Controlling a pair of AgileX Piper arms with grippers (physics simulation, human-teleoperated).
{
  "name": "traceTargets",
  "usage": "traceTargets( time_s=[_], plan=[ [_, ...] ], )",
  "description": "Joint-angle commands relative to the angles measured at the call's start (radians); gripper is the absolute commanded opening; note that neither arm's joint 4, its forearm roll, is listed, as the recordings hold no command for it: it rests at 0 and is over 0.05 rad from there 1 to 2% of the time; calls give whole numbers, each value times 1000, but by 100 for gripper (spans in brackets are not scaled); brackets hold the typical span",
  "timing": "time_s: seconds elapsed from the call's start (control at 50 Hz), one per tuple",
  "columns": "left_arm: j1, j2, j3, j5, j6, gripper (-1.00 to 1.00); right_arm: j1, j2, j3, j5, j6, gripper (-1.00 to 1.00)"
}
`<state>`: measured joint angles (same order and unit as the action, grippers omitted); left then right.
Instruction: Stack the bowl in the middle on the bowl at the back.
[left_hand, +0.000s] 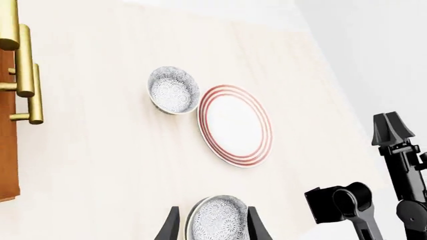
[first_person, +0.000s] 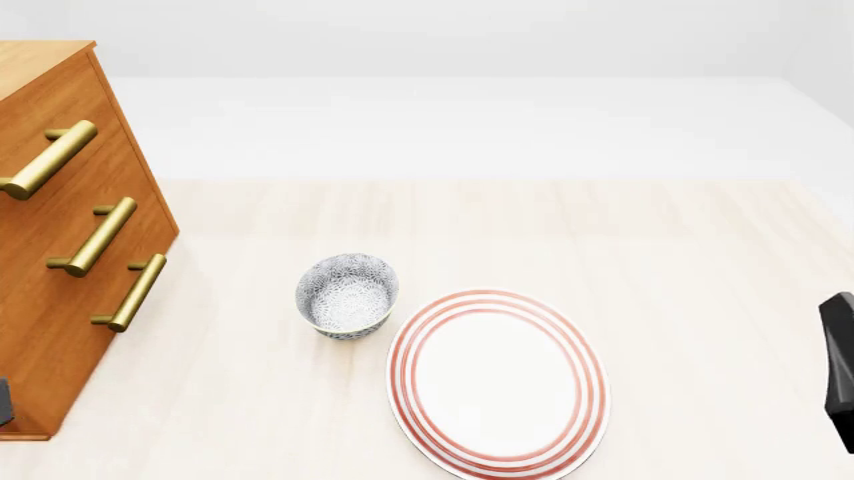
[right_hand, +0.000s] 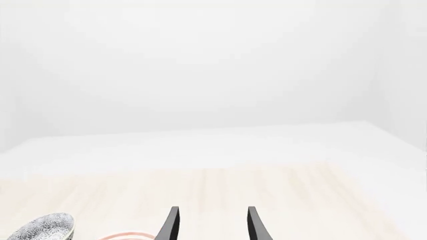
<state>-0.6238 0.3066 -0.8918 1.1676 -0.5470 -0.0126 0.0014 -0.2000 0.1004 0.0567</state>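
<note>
Left claw is open and empty — the middle bowl still on the table; right claw gapes empty.

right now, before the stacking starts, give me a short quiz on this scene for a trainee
1. True or false: the red-ringed plate touches the wooden cabinet.
2. In the left wrist view, what shows between the open fingers of the left gripper? A) the plate B) the bowl in the middle C) a brass handle
3. How many speckled bowls does the front view show?

Key: 1. False, bare table lies between them. 2. B. 3. One, the bowl at the back, beside the plate.
</note>
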Motion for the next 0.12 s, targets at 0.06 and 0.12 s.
traceTargets(
  time_s=[0.06,0.12],
  plan=[
    [118,-63,-87,13,3,100,-25,0,-75,40,33,100],
    [147,-73,-94,7,10,100,-21,0,-78,42,35,100]
  ],
)
